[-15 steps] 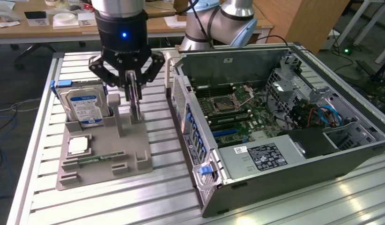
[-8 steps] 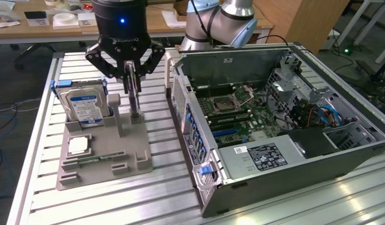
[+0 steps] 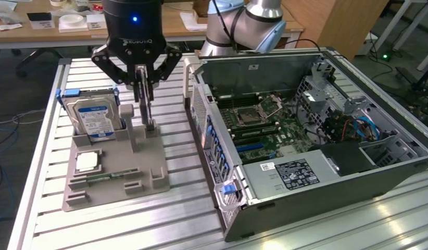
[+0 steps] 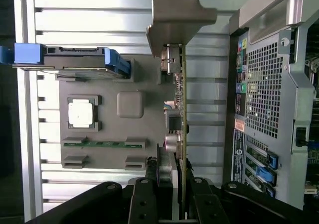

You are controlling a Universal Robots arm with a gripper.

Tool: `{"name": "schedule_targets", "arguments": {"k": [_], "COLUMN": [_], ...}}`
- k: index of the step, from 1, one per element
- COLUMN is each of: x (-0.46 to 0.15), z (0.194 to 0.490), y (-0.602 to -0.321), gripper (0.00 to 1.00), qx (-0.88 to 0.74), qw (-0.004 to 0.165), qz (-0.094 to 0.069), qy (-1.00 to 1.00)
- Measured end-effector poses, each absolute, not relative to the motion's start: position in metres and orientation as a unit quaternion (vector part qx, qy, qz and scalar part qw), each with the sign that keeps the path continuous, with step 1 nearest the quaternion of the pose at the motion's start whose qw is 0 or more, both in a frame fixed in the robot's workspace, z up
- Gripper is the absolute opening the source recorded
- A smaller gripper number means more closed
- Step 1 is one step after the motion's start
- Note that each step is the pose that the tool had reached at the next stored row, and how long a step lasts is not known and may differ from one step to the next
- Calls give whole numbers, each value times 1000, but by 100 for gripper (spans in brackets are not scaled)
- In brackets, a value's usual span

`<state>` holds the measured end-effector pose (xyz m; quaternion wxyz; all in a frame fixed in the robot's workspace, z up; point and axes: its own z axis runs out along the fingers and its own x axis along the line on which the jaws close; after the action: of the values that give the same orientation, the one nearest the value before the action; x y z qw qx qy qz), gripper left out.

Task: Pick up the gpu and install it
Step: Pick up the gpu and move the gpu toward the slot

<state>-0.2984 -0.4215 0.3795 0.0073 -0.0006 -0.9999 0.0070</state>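
Observation:
The gpu (image 3: 147, 107) is a thin dark card seen edge-on, standing upright over the grey parts holder (image 3: 148, 156). My gripper (image 3: 143, 91) comes down from above and is shut on the card's upper edge. In the wrist view the gpu (image 4: 178, 109) runs away from the fingers (image 4: 144, 199), with its metal bracket (image 4: 177, 12) at the far end. Its lower end sits at the holder's upright stand; I cannot tell whether it is lifted clear. The open computer case (image 3: 221, 172) lies at the exterior view's right of the card.
On the holder stand a silver hard drive (image 3: 96, 117) in blue rails, a square processor (image 3: 87, 161) and a green memory stick (image 3: 110, 176). The case's motherboard (image 3: 263, 125) lies exposed. All rests on a slatted aluminium table (image 3: 165, 224). The arm's base (image 3: 242, 26) is behind the case.

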Motion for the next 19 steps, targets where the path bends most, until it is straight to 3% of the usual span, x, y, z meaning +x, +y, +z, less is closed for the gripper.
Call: {"name": "schedule_targets", "arguments": {"k": [11,19], "x": [-298,-298], "z": [405,406], "y": [-422,-422], "gripper": [28,28], "qx": [-1,-1], "qw": [7,7], "qz": [7,16], "qy": [-1000,-1000]}}
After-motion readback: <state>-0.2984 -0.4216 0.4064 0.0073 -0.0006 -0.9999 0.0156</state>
